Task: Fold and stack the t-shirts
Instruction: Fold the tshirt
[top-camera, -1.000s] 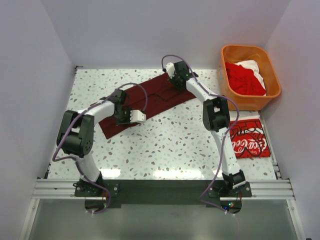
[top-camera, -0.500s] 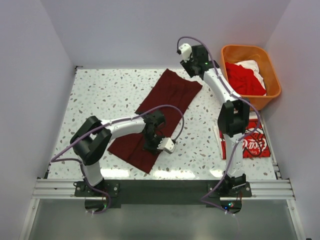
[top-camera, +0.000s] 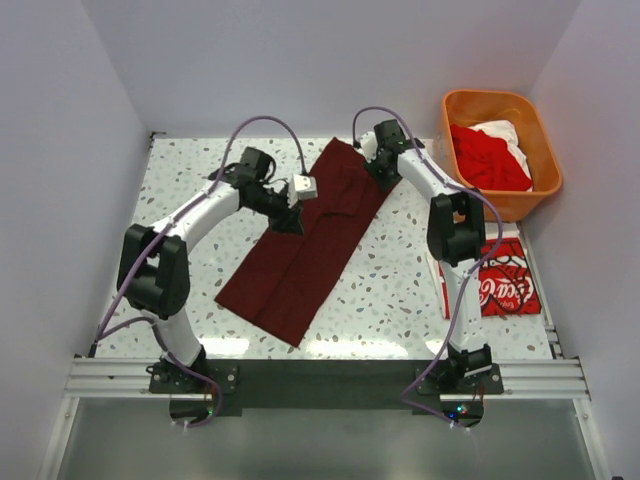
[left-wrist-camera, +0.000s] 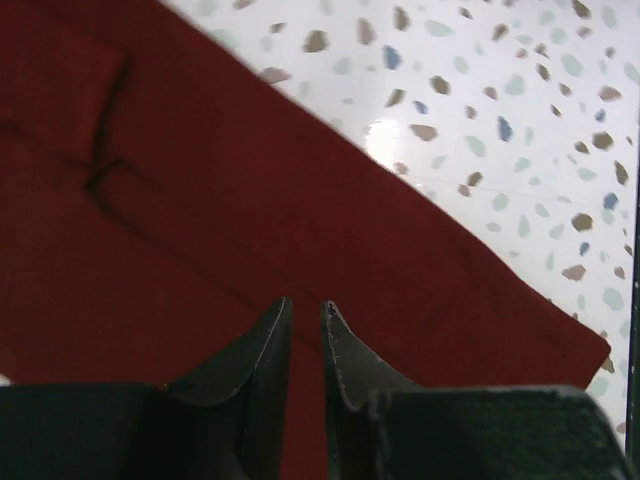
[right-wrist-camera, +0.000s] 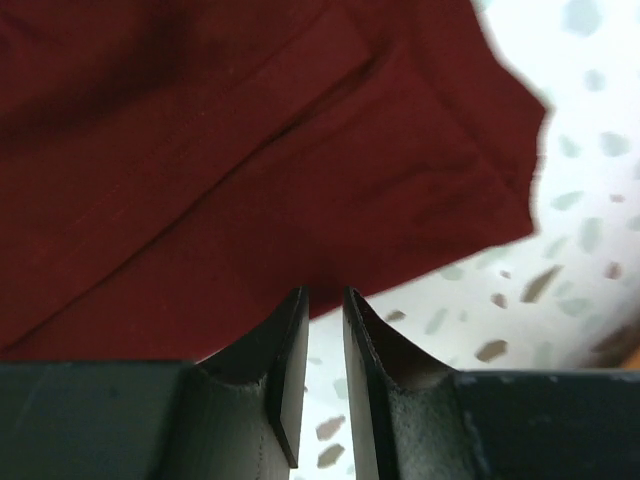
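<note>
The dark maroon t-shirt (top-camera: 300, 255) lies about as long and flat as a moment ago, mid-counter (top-camera: 200, 180), left pincer (left-wrist-camera: 305, 305) and right pincer (right-wrist-camera: 322, 292) narrow, gripping nothing, near its far end, ready for folding.

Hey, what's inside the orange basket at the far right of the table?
The orange basket holds crumpled red cloth with white cloth next to it on the far side. Whatever lies beneath them is covered, so the number of garments cannot be told.

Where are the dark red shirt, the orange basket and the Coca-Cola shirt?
dark red shirt (top-camera: 310, 250): top view, its middle.
orange basket (top-camera: 490, 93): top view, its far rim.
Coca-Cola shirt (top-camera: 497, 288): top view, its white lettering.
</note>
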